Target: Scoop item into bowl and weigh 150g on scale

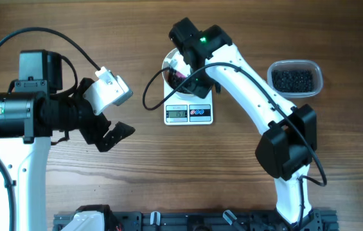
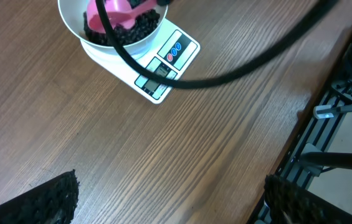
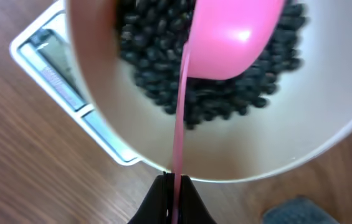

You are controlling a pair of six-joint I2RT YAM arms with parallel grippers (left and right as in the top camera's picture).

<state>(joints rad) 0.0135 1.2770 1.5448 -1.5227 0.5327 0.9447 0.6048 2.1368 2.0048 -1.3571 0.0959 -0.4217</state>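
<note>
Many beans piled in white bowl, atop scale mid-table. Right gripper: pinches tight on pink scoop's thin handle, cup over the beans. Left gripper: hovers with jaws spread wide, gripping nothing, well left of scale. More beans in clear tub, far right.

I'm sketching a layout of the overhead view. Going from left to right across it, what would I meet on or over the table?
left gripper, open → scale → clear tub
</note>
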